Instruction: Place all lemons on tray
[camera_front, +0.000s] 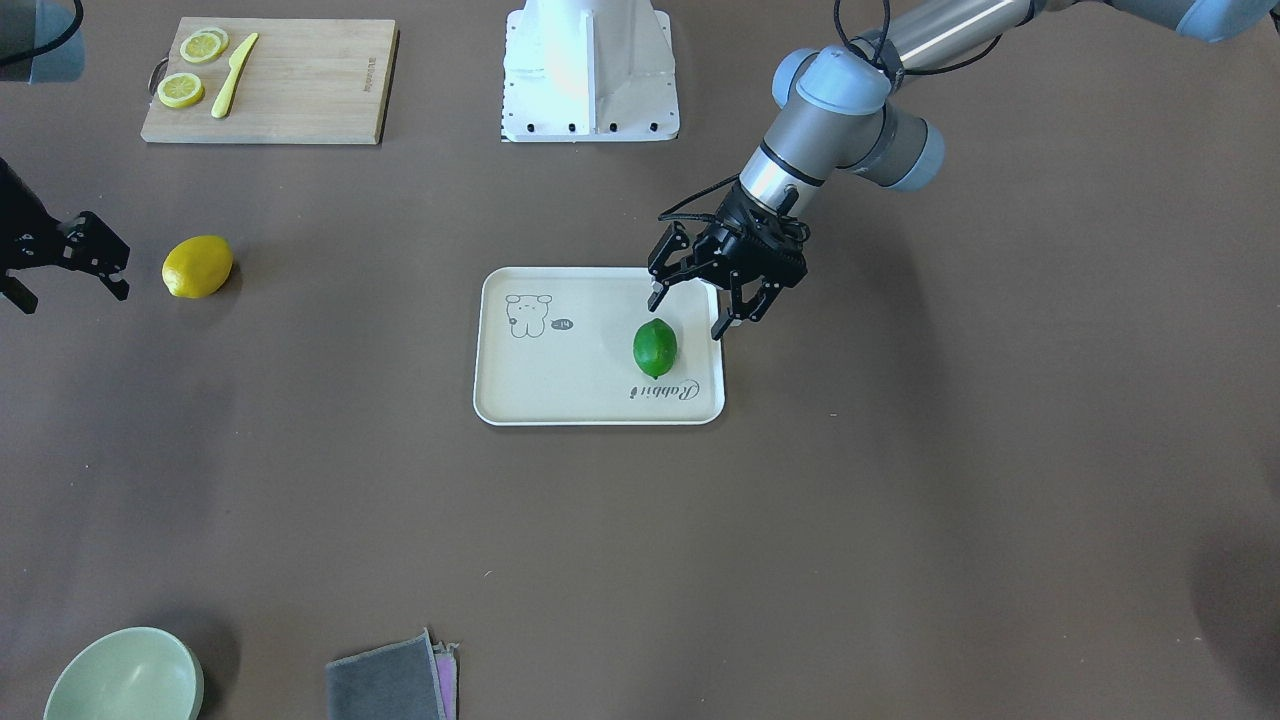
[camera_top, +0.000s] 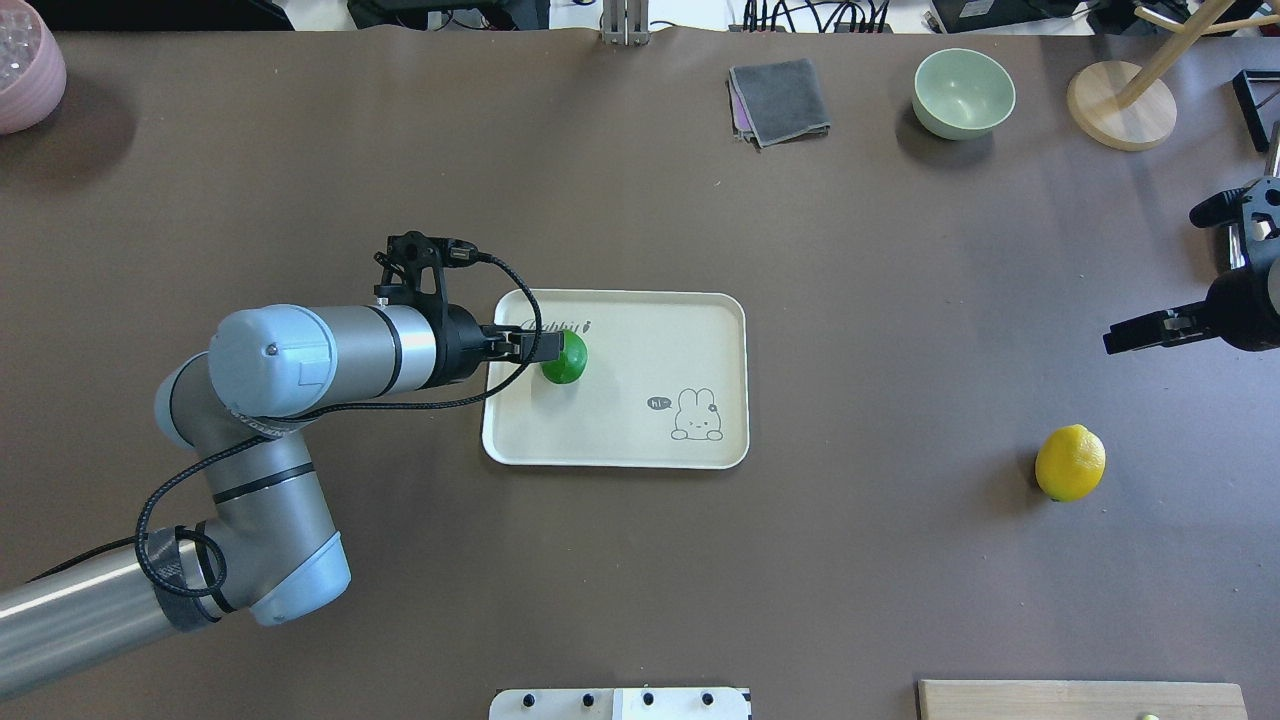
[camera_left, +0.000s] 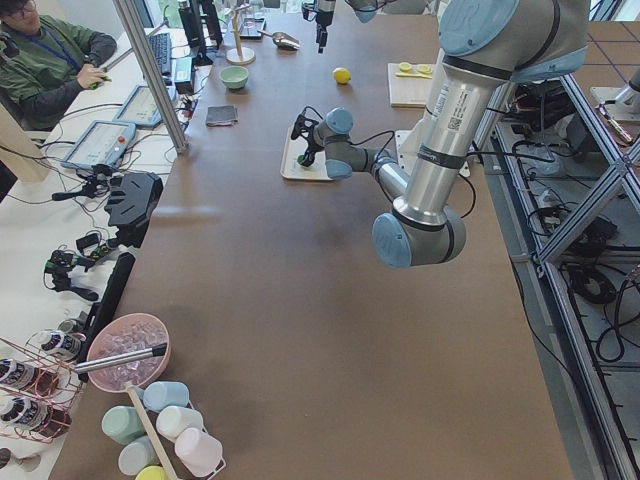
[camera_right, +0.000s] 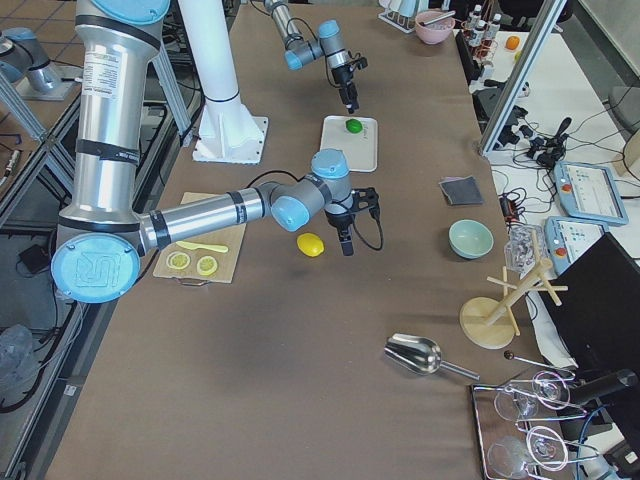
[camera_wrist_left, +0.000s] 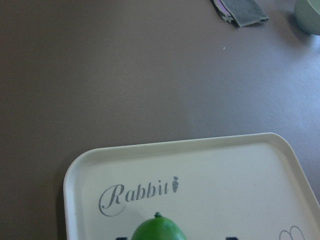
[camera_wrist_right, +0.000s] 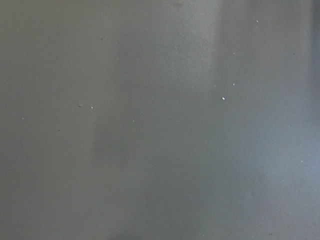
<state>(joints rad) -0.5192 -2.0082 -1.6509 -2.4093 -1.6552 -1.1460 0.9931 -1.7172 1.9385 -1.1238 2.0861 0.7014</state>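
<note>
The green lemon (camera_front: 655, 347) lies on the cream tray (camera_front: 560, 385), close to the "Rabbit" script. My left gripper (camera_front: 688, 312) hovers just above and behind it, open and empty. In the overhead view the left gripper (camera_top: 530, 345) partly covers the green lemon (camera_top: 568, 360) on the tray (camera_top: 640, 435). The left wrist view shows the lemon's top (camera_wrist_left: 159, 231) and the tray (camera_wrist_left: 225, 165). The yellow lemon (camera_front: 197, 266) lies on the bare table, away from the tray. My right gripper (camera_front: 70, 288) is open and empty beside it, not touching; the overhead view shows both the right gripper (camera_top: 1150, 280) and the yellow lemon (camera_top: 1070, 462).
A wooden cutting board (camera_front: 300, 85) holds lemon slices and a yellow knife near the robot base (camera_front: 590, 70). A green bowl (camera_top: 963, 92), a grey cloth (camera_top: 780, 100), a wooden stand (camera_top: 1120, 100) and a pink bowl (camera_top: 25, 65) sit along the far edge.
</note>
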